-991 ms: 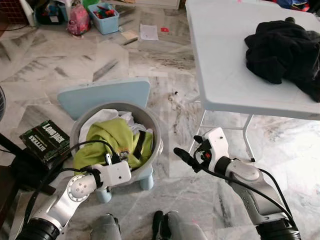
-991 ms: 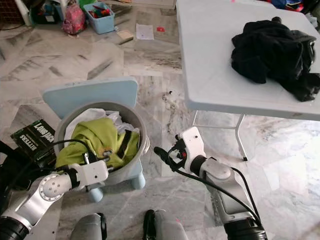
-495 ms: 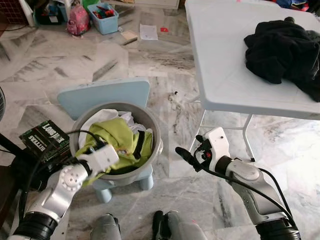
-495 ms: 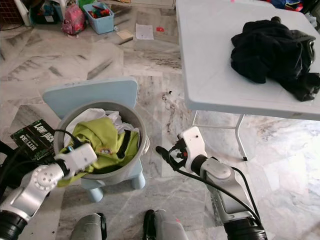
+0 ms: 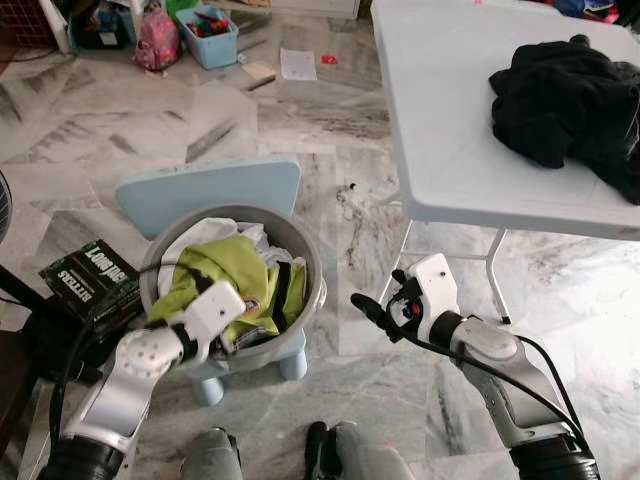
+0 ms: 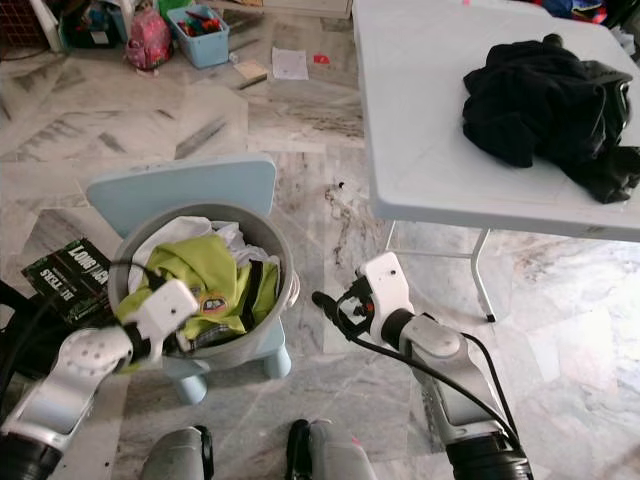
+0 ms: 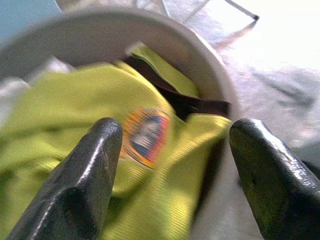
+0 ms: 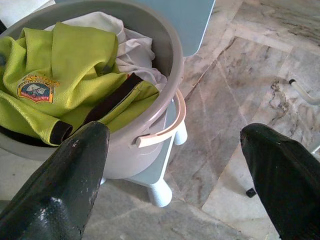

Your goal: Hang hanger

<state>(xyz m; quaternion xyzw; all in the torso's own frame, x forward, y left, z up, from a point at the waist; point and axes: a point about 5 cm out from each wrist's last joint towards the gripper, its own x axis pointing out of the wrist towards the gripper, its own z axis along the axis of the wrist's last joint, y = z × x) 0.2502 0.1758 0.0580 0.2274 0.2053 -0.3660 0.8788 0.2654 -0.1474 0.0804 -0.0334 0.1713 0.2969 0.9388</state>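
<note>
A grey laundry basket stands on a light blue stool and holds a lime-green shirt with a badge over white cloth. My left gripper hangs over the basket's near rim. In the left wrist view the left gripper is open, its fingers spread above the green shirt. My right gripper is open, low over the floor to the right of the basket, apart from it. The right wrist view looks past its fingertips at the basket and its handle.
A white folding table with a heap of black clothing stands at the right. A black box lies left of the stool. A blue bin and a pink bag sit far back on the marble floor.
My left arm shifted slightly over the basket's near rim and now tips the gripper down toward the green shirt. The right arm has stayed in place.
</note>
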